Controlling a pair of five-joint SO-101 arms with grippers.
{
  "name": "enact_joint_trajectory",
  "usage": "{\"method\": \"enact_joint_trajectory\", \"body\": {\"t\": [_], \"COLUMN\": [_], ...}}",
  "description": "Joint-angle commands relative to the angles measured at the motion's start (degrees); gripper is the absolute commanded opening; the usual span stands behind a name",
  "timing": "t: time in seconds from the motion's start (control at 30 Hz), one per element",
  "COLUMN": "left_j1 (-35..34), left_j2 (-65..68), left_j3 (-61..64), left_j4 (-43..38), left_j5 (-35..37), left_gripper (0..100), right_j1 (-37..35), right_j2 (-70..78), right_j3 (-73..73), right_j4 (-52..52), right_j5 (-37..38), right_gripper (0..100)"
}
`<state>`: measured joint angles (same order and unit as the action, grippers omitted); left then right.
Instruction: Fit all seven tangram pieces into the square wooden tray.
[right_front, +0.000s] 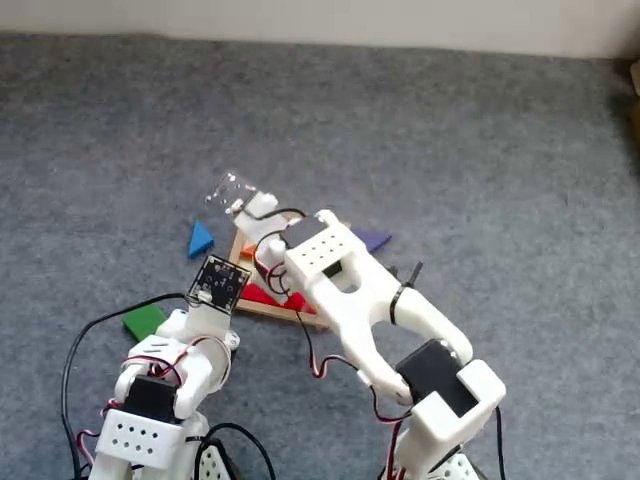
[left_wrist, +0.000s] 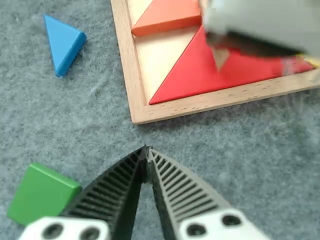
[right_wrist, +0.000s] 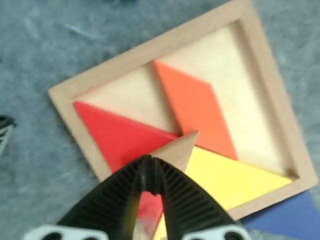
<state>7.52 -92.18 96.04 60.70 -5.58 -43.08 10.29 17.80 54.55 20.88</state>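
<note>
Because three pieces already lie inside the square wooden tray (right_wrist: 150, 50), the right gripper (right_wrist: 150, 172) hangs over its floor. Its fingers are pressed together on nothing, above the seam where the red triangle (right_wrist: 115, 137) meets the yellow triangle (right_wrist: 230, 180). Closed like that, it looks set to nudge a piece rather than carry one. The orange parallelogram (right_wrist: 195, 105) lies toward the tray's middle, touching the yellow triangle.

The left gripper (left_wrist: 147, 152) is likewise closed and empty, over the carpet (left_wrist: 240, 150) just off one tray corner, probably kept there out of the other arm's way.

From the right wrist, a tan wedge (right_wrist: 176, 147) shows between red and yellow; whether it is bare floor or a piece cannot be told. The left wrist view adds two loose pieces outside the tray: a blue triangle (left_wrist: 64, 42) near the rim and a green block (left_wrist: 40, 192) farther off. The high view shows a purple piece (right_front: 372, 240) just outside the tray, on the side away from the blue triangle.
</note>
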Motion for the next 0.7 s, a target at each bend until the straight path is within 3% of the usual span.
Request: {"method": "enact_joint_trajectory", "body": {"t": [0.0, 0.2, 0.33, 0.53, 0.67], "left_j1": [-0.2, -0.2, -0.2, -0.2, -0.2], "left_j2": [-0.5, -0.5, -0.5, -0.5, -0.5], "left_j3": [1.6, 1.6, 1.6, 1.6, 1.6], "left_j4": [0.0, 0.0, 0.0, 0.0, 0.0], "left_j5": [-0.4, -0.4, -0.4, -0.4, -0.4], "left_gripper": [1, 1, 1, 1, 1], "right_j1": [-1.2, 0.1, 1.0, 1.2, 1.5], "right_j2": [-0.1, -8.7, -12.3, -8.0, -2.1], "right_j3": [1.2, 1.1, 1.5, 4.7, 4.6], "right_j4": [2.4, 1.4, -6.5, -16.9, -18.6], "right_j5": [0.9, 0.6, 0.5, 0.5, 0.5], "right_gripper": [0.3, 0.4, 0.4, 0.4, 0.4]}}
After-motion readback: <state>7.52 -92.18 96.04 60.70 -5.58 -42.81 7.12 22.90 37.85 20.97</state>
